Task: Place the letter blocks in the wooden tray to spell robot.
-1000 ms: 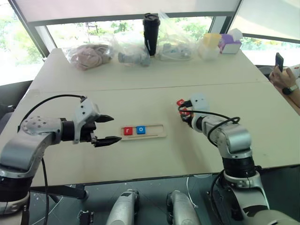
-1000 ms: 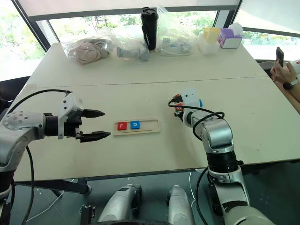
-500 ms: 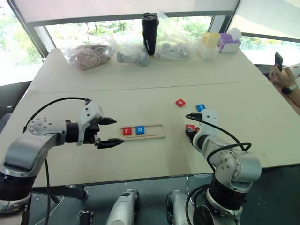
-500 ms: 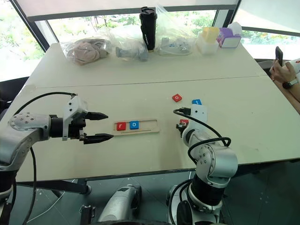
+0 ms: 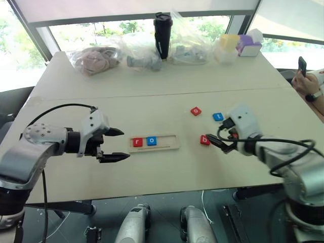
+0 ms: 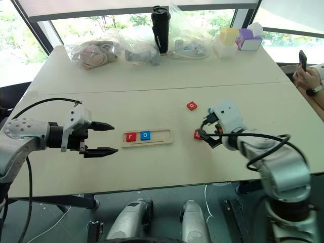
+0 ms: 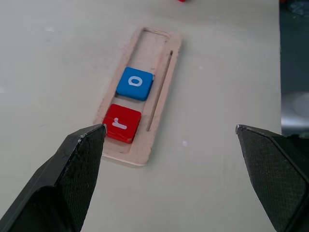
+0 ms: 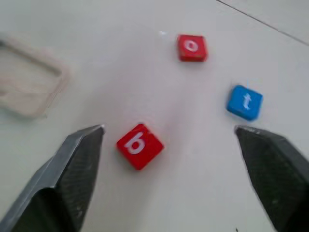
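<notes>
In the tray [image 5: 154, 142], near the middle of the tabletop [image 5: 152, 96], two tiles already sit at its left end: the red r [image 5: 137, 142] and next to it the blue o [image 5: 151, 140]. The other three slots are bare. Off to the right of the tray lie the remaining tiles, all loose on the tabletop: the red b [image 5: 204, 140] nearest the tray, the red o [image 5: 195, 111] and the blue t [image 5: 217, 117] farther back. The right end effector [image 5: 221, 144] hovers just beside the b with its fingers spread wide and nothing in them. The left end effector [image 5: 117, 145] hangs just left of the tray, also wide apart and empty. By my reading, b is the next tile due, then o and t.
</notes>
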`<action>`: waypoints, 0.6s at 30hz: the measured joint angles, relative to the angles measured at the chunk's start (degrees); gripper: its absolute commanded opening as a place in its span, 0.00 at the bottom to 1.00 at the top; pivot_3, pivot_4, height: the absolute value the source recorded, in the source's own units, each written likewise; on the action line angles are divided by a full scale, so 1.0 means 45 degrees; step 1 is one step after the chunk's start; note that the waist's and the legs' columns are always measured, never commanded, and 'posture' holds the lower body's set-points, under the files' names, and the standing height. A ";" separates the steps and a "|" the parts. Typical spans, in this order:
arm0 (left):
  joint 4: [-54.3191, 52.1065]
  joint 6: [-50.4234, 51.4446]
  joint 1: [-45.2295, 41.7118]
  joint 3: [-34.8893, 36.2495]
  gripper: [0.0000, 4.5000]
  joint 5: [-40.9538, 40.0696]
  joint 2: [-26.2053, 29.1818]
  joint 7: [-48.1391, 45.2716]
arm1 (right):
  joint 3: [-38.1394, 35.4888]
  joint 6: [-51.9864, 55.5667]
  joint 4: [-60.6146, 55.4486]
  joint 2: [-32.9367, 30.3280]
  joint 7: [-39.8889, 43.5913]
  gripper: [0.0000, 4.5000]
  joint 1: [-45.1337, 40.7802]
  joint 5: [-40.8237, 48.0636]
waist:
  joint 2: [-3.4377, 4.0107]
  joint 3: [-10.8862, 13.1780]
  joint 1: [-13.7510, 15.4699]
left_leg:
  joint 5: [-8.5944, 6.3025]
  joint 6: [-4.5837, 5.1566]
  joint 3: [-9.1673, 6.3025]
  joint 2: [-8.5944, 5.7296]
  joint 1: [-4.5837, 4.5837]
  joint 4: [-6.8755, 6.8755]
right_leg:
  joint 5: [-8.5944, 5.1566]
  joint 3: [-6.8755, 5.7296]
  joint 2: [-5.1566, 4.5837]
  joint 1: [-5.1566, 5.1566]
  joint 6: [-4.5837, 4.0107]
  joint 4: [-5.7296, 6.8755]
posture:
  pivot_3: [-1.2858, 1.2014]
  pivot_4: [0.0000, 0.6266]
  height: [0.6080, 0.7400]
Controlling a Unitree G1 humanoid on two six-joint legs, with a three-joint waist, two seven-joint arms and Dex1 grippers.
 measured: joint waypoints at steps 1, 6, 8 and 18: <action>0.0005 -0.0076 -0.0005 -0.0063 1.00 -0.0014 0.0040 -0.0105 | 0.0587 -0.1585 0.0819 -0.0674 0.1151 0.99 0.0497 -0.0219 | -0.0003 0.0001 -0.0008 | 0.0008 0.0014 0.0005 0.0002 0.0000 0.0003 | 0.0001 0.0002 0.0003 0.0000 -0.0002 -0.0001 | 0.52 0.24 1.00; 0.0077 -0.0294 -0.0034 -0.0326 1.00 -0.0018 0.0135 -0.0459 | 0.2080 -0.5895 0.5414 -0.0267 0.3609 0.99 -0.0292 -0.0941 | -0.0005 0.0011 -0.0112 | 0.0014 0.0023 0.0071 0.0046 0.0008 0.0033 | 0.0060 0.0002 -0.0005 -0.0030 -0.0082 0.0013 | 0.52 0.24 1.00; 0.0146 -0.0386 -0.0019 -0.0361 1.00 -0.0006 0.0265 -0.0564 | 0.2420 -0.7071 0.6768 0.0045 0.4007 0.99 -0.1036 -0.1352 | -0.0007 0.0011 -0.0037 | 0.0014 0.0022 0.0065 0.0058 0.0010 0.0044 | 0.0067 -0.0004 0.0011 -0.0030 -0.0095 0.0021 | 0.52 0.24 1.00; -0.0135 -0.0332 0.0489 -0.0279 1.00 -0.0101 0.0289 -0.0063 | 0.2905 -0.9337 1.0023 0.1044 0.5363 0.99 -0.2310 -0.1993 | -0.0012 0.0011 0.0064 | 0.0015 0.0021 0.0060 0.0056 0.0004 0.0044 | 0.0083 -0.0006 0.0014 -0.0026 -0.0114 0.0027 | 0.52 0.24 1.00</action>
